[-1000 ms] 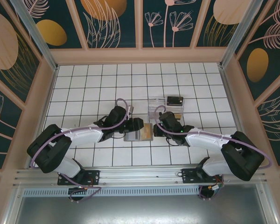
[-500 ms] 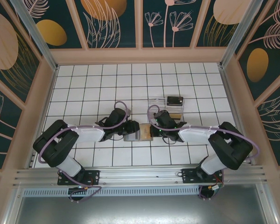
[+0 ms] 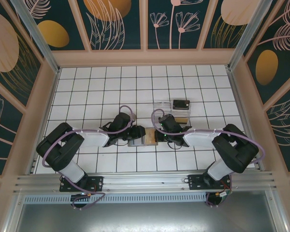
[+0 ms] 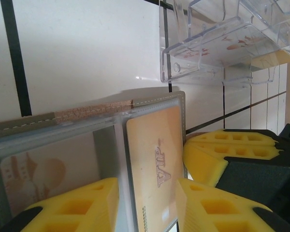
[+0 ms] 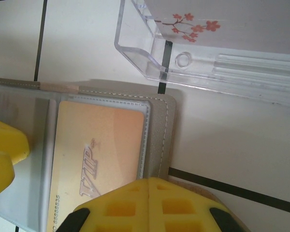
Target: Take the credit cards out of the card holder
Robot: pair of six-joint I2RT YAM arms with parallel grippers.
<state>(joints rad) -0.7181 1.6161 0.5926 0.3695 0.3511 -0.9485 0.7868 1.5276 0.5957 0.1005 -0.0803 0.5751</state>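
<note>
Lowered since earlier, your left gripper (image 4: 147,193) is hovering open-jawed over the gold card (image 5: 101,150) while your right gripper (image 5: 150,188), jaws shut, is risking shoving the card holder (image 5: 157,133) aside.

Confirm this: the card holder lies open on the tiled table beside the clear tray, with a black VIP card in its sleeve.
One thing is wrong: the VIP card is tan-gold, not black, as the right wrist view shows. Otherwise yes: the card holder lies open on the tiled table beside the clear tray, that card in its sleeve.
</note>
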